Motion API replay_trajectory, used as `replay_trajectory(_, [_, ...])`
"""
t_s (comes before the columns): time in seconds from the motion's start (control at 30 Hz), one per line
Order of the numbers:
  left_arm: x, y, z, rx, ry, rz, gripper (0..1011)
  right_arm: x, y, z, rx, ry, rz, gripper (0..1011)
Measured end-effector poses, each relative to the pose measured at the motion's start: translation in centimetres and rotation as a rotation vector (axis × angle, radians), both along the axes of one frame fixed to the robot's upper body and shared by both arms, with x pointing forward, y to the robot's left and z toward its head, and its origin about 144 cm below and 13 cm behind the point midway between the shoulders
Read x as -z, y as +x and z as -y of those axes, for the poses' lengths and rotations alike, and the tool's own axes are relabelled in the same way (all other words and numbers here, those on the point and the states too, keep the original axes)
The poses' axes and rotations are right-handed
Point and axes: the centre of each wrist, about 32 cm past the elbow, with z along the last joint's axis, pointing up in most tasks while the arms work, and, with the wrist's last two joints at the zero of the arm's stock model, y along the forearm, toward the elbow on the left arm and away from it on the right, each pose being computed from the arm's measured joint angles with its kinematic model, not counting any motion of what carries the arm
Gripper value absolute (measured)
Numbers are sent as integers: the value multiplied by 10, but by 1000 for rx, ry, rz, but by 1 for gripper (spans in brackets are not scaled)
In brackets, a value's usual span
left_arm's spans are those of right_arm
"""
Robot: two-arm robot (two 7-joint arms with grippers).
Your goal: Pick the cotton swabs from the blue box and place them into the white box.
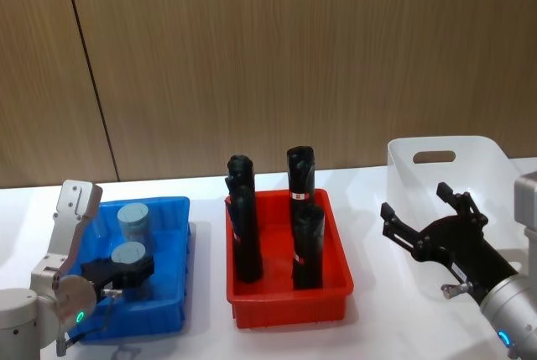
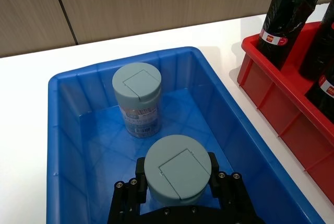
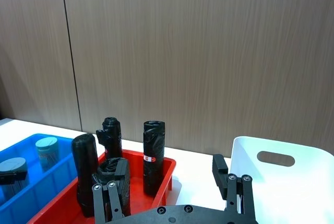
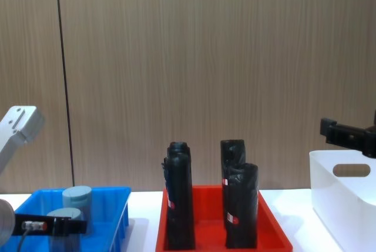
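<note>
- Two cotton swab jars [image 2: 136, 91] stand in the blue box [image 2: 73, 130]; the left claw [image 1: 122, 274] is closing around the nearer jar [image 2: 177, 167].
- Risk: the round jar may slip, or clip the tall black rolls [image 1: 245, 234] in the red tray [image 1: 289, 303], which sits between it and the white box [image 1: 482, 159].
- Right claw [image 1: 428, 216] hangs open by that bin.

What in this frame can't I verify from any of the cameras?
The near jar's body and label: left wrist view, hidden under its own lid and the left gripper.
The white box's floor: head view, right gripper covers part; chest view, its wall hides it.
The far jar's label text: left wrist view, too small.
</note>
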Motion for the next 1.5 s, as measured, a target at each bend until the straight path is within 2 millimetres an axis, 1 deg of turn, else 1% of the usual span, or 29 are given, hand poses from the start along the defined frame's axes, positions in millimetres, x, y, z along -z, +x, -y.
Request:
replay_trajectory(0.37, [-10,-3,3,9,37,47,668,0,0,0,0,0,0,1002])
replay_trajectory(0.6, [-23,-9,4,55,64,117,668,0,0,0,0,0,0,1001])
replay_trajectory(1.07, [-49,-14,5,230,71,221,668,0,0,0,0,0,0,1002])
replay_trajectory(1.5, [-66,-12,5,422,42,269,668,0,0,0,0,0,0,1002])
